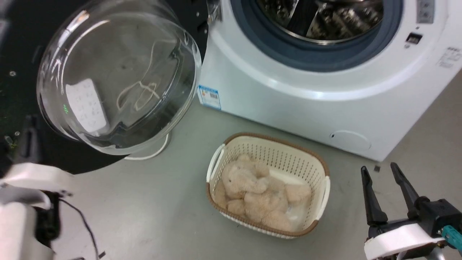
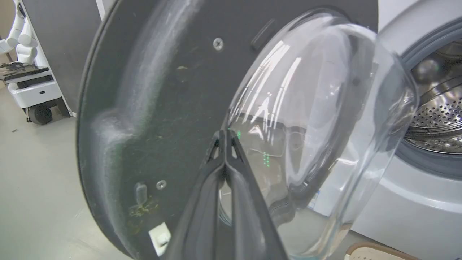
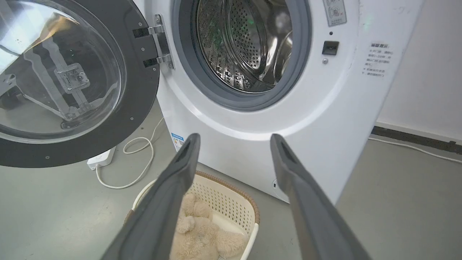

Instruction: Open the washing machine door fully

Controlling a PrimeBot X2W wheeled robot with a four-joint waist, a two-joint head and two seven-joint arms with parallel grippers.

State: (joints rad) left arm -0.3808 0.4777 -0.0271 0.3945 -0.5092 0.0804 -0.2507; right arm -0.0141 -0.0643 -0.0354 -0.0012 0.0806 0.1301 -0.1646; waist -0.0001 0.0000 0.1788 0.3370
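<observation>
The washing machine door point(image 1: 119, 72) stands swung out to the left on its metal hinge point(image 3: 158, 43), its clear glass bowl bulging toward me. My left gripper point(image 2: 224, 135) is shut with nothing between its fingers. Its tips sit at the door's inner face point(image 2: 144, 108), where the black rim meets the glass; I cannot tell if they touch. The left arm's pale forearm point(image 1: 21, 216) shows at the lower left. The white washing machine point(image 1: 288, 97) has its steel drum point(image 3: 249, 39) exposed. My right gripper point(image 1: 378, 167) hangs open and empty, low and right, apart from the machine.
A cream basket point(image 1: 274, 139) holding beige plush toys point(image 1: 252, 187) sits on the grey floor before the machine. A white power strip point(image 3: 101, 159) with a looped cable point(image 3: 144, 159) lies under the door. Another robot's wheeled base point(image 2: 32, 90) stands far left. A wall point(image 3: 433, 72) is right of the machine.
</observation>
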